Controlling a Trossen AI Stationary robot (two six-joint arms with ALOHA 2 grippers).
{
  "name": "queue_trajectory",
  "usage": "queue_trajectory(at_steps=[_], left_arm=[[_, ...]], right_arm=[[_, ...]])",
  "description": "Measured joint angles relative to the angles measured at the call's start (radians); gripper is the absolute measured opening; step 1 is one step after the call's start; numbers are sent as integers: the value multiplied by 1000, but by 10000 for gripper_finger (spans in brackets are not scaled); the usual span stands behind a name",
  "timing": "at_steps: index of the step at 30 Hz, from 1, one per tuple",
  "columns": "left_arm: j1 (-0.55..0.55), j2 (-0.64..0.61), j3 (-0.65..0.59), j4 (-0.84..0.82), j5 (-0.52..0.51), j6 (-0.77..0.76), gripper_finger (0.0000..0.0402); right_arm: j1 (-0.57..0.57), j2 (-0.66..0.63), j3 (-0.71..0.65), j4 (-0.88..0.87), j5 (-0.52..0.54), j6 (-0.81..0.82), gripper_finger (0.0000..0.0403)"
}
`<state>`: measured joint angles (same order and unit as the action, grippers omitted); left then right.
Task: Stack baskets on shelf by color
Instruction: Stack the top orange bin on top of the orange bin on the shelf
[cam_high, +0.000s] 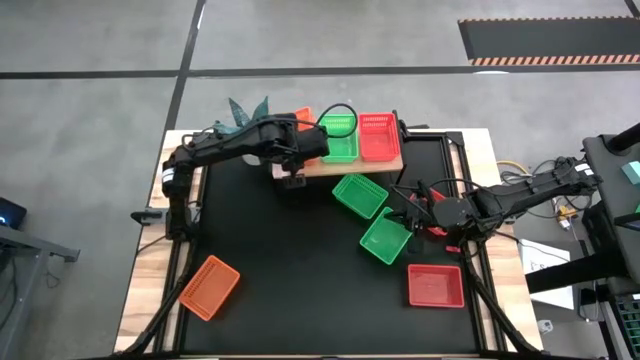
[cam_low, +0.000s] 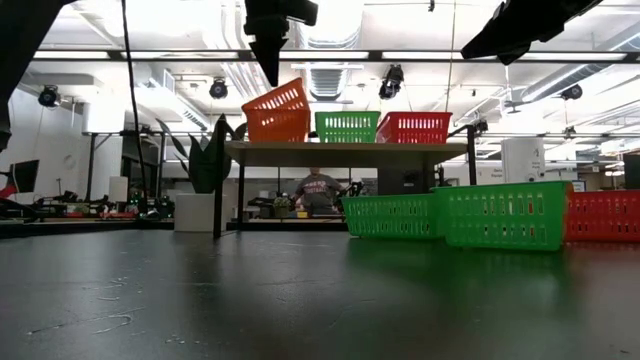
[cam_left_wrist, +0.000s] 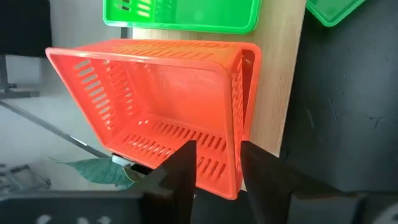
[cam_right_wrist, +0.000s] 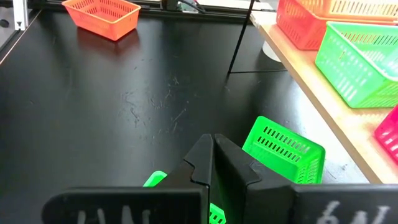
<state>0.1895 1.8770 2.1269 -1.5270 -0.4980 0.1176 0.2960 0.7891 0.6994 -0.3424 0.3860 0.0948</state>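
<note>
The big black table (cam_high: 290, 270) fills the middle of the high view, and along its upper edge stands the low light-wood shelf on thin black legs (cam_high: 385, 163). On the shelf sit four shallow plastic mesh baskets: an orange one (cam_low: 276, 112) at the left end, tipped up inside another orange one so it leans, a green one (cam_low: 347, 126) in the middle and a red-pink one (cam_low: 413, 127) on the right, both flat. On the table lie two more green mesh baskets (cam_high: 360, 195) (cam_high: 384, 236) right of centre, a red-pink mesh basket (cam_high: 435, 285) at lower right and a third orange mesh basket (cam_high: 209, 287) at lower left. The left tool (cam_left_wrist: 216, 158) hovers over the tilted orange basket's rim, fingers parted and not clamping it. The right tool (cam_right_wrist: 213, 158), fingers pressed together on nothing, hangs above the table near the green baskets.
</note>
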Motion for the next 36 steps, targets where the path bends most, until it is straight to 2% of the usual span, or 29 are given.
queue_trajectory(at_steps=[5,8,11,13,22,31,36], left_arm=[[-12,-11,31,43,-8,63,102],[-9,-23,25,153,-28,141,70],[10,-27,23,249,-29,196,21],[26,-27,18,286,-29,206,7],[64,-26,-73,343,-31,205,1],[65,-24,-100,365,-28,204,0],[16,-54,-98,339,-31,203,0]], right_arm=[[0,0,0,0,0,0,9],[0,0,0,1,0,0,9],[0,0,0,1,0,0,9],[0,0,0,1,0,2,9],[0,0,0,1,0,2,9],[0,0,0,0,0,12,9],[0,0,0,-17,0,21,9]])
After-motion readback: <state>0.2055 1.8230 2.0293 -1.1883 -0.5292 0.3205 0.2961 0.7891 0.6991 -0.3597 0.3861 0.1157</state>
